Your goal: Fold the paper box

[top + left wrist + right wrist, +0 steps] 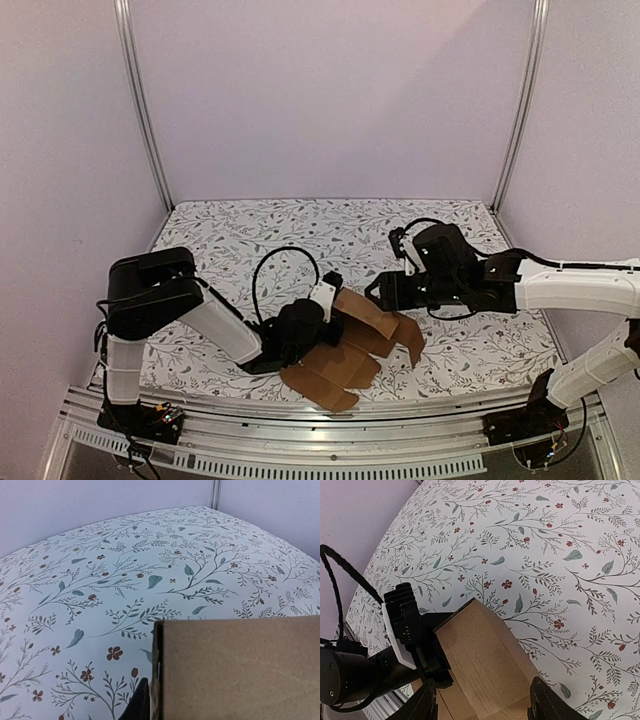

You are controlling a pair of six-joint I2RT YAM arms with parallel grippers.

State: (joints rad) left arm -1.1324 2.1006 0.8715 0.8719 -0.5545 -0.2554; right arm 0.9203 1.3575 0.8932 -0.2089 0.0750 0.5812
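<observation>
- At far left, metal post (140, 100) against pale plain wall (330, 90); free tablecloth (230, 230) behind left arm (190, 310).
- Low near centre, left gripper (330, 298), fingers close together at edge of lifted flap; pinching or only touching, cannot tell.
- Near front edge, paper box (345, 365): matte brown cardboard, flat panels spread out, one flap raised between both grippers.
- Just right of flap, right gripper (375, 292), fingers part open on both sides of it.
- Much free floral cloth at right and back; front rail (300, 425) close to box.
</observation>
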